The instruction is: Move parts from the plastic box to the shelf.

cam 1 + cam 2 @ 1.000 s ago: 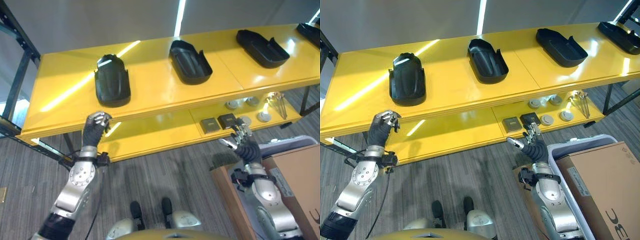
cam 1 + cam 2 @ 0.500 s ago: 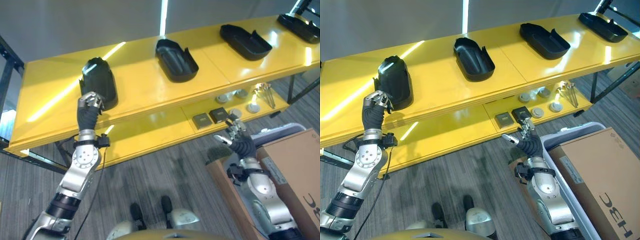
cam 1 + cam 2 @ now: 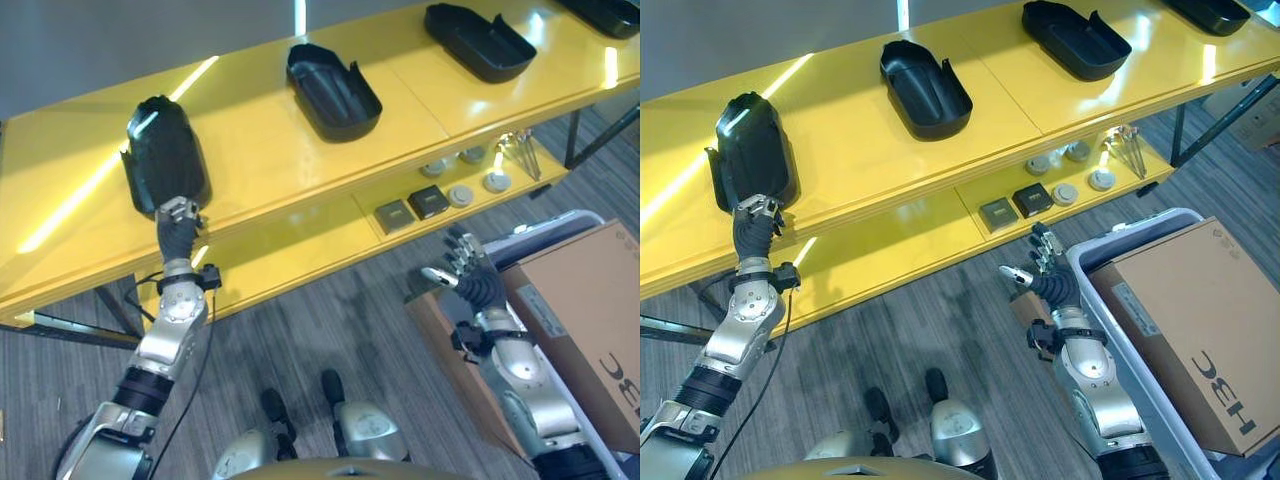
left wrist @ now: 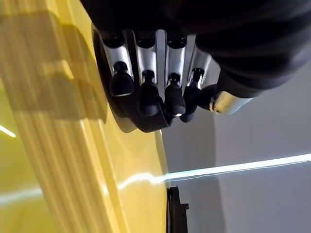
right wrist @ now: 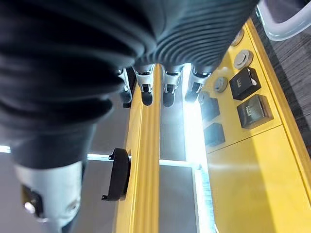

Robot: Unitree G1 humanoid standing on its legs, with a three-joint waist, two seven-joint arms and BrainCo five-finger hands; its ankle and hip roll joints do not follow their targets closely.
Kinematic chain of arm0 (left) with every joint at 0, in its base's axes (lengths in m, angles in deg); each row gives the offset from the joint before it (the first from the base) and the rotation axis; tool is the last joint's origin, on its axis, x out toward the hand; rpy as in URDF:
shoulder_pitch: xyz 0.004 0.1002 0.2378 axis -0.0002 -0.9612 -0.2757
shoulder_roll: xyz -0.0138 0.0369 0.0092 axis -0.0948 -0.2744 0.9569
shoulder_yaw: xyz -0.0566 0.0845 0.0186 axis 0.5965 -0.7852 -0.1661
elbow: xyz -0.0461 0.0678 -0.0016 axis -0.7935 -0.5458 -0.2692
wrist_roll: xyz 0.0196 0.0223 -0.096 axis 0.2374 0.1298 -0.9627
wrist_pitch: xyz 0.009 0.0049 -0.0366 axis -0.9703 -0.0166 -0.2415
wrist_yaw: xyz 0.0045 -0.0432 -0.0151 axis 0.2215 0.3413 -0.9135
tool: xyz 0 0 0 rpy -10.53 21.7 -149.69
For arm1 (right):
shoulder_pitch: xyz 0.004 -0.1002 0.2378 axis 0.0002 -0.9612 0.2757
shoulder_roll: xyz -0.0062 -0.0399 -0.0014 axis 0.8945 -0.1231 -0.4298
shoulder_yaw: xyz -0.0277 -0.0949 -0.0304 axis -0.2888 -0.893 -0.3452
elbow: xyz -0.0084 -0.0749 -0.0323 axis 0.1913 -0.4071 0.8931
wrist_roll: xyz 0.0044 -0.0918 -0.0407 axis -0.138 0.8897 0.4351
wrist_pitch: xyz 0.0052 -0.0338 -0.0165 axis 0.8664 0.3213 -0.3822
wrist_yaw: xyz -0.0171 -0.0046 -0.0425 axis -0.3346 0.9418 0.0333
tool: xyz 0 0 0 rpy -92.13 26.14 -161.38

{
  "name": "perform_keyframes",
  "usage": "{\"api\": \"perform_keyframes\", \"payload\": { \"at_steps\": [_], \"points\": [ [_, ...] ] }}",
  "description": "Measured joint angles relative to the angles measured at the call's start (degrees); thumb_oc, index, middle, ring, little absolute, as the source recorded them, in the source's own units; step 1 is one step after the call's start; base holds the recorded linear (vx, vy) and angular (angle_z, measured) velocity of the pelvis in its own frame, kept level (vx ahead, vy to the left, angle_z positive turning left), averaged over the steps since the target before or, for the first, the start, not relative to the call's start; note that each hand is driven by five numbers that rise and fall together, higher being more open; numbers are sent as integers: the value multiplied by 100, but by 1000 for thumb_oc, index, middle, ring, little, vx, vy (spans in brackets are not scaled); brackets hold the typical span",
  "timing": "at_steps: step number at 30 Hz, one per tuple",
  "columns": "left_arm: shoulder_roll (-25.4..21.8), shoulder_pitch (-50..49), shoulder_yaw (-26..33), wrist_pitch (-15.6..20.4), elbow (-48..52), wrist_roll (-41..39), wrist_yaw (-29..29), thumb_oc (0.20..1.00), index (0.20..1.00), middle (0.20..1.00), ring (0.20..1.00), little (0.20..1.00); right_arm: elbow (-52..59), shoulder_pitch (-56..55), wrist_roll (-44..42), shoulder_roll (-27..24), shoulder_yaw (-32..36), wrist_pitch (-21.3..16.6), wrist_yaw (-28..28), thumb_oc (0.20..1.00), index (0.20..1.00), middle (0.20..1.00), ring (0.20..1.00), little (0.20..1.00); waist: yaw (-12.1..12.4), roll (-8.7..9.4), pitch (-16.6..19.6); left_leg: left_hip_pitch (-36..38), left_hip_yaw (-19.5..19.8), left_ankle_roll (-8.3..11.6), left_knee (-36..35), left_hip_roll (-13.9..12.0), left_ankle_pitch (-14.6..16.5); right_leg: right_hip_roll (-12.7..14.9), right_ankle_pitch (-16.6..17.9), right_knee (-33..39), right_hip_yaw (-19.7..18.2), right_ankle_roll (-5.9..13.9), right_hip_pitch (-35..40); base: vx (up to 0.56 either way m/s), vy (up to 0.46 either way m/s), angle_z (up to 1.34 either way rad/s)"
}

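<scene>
The left hand (image 3: 176, 222) reaches up to the yellow shelf (image 3: 300, 150), fingers curled at the near end of a black part (image 3: 163, 165); whether they grip it is unclear. The right hand (image 3: 470, 277) hovers with fingers spread beside the plastic box (image 3: 1140, 330) holding a cardboard carton (image 3: 1200, 320)

Parts (image 3: 333, 90) in a row on shelf (image 3: 260, 160), plastic box (image 3: 1160, 360) lower right, perhaps floor-standing
</scene>
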State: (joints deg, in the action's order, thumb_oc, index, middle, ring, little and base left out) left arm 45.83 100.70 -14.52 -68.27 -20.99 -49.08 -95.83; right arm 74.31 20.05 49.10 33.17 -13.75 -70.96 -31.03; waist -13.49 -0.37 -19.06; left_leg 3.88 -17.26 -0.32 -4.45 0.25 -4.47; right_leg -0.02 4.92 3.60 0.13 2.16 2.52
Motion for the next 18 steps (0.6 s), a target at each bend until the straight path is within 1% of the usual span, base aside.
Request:
{"api": "perform_keyframes", "payload": {
  "at_steps": [5,8,12,14,16,18],
  "points": [
    [0,170,7,47,-278,-2,-32,200,200,200,200,200,0,79,83,0,-1,-1,-43,1000,1000,1000,1000,1000,-55,3,-165,-23,-11,-2,0,1,-2,0,6,-14,-15,-1,-33,0,0,0],
    [9,221,5,108,-438,1,-35,200,200,200,200,200,-1,122,84,-2,-1,-1,-84,1000,1000,1000,1000,1000,-107,5,-181,-26,-21,-2,1,0,-1,0,9,-15,-22,-2,-40,0,0,0],
    [7,489,10,221,-722,0,-169,200,200,200,200,200,-60,183,87,-2,-2,-2,-168,1000,1000,1000,1000,1000,-118,6,-201,-47,-62,0,1,-1,0,-5,7,-14,-78,0,-77,5,15,-4],
    [4,571,15,234,-788,1,-241,200,200,200,200,200,-174,249,91,-3,-1,-7,-168,1000,1000,1000,1000,1000,-140,11,-249,-46,-83,1,1,-1,1,-4,6,-14,-91,3,-83,33,14,-4],
    [-23,726,35,356,-996,4,-250,200,200,200,200,200,-174,259,91,-16,-2,-6,-216,1000,1000,1000,1000,1000,-153,10,-321,-41,-115,4,2,-3,2,-4,3,-11,-105,13,-88,38,18,-6],
    [-24,795,69,376,-1106,3,-250,200,200,200,200,200,-173,270,91,-19,-2,-6,-240,1000,1000,1000,1000,1000,-161,10,-324,-40,-129,4,2,-6,2,-5,4,-10,-107,14,-92,16,19,-5]
  ]
}}
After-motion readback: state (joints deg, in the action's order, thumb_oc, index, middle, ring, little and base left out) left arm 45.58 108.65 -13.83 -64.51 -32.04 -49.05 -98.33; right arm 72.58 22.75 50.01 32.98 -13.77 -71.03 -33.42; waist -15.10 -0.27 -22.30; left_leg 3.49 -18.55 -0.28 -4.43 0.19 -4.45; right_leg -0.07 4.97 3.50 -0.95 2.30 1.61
